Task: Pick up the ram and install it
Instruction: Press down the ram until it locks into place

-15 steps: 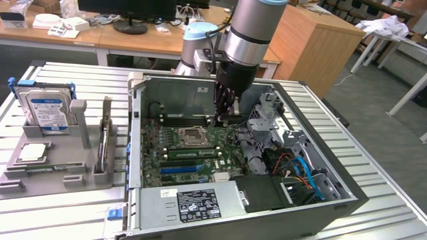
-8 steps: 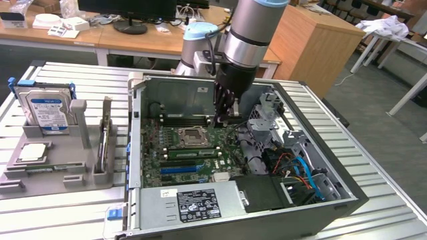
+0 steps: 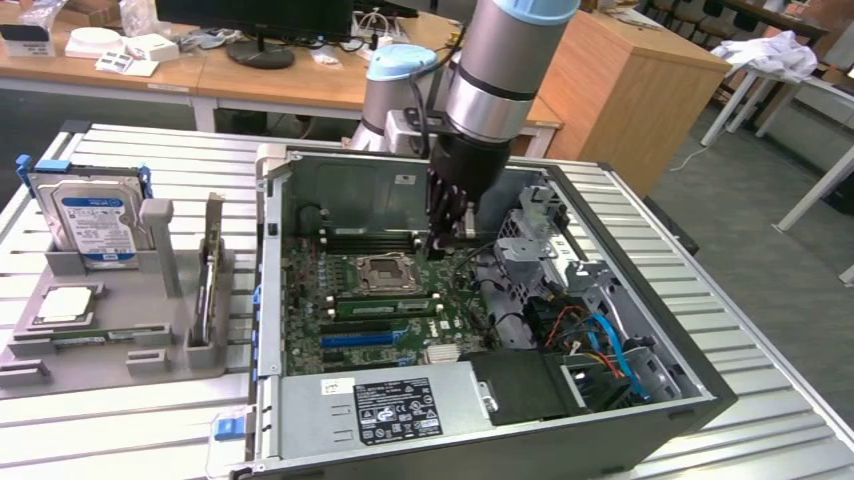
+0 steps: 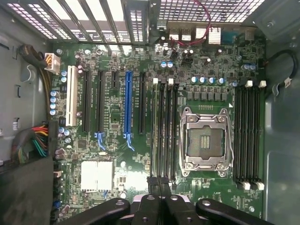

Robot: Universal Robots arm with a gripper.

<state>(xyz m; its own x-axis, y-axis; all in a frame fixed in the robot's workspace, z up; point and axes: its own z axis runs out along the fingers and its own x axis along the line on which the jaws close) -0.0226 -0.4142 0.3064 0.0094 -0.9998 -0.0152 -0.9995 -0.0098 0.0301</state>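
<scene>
Our pincer [image 4: 160, 186], shut and empty, hangs above the ram [image 3: 384, 305] standing on the motherboard [image 4: 112, 136]. We judge it light, stiff and brittle, best held by its edges.

No word, brand or number can be read anywhere. Labels do show, though: a blue-and-white one on the hard drive [image 3: 91, 215] standing in the grey holder [image 3: 127, 335], a black one with white print and symbols on the power supply [image 3: 398, 410], and a small white sticker on the case [image 3: 404, 180] inner wall. All of their lettering is illegible, and so is the fine printing on the motherboard [image 4: 117, 140].
</scene>
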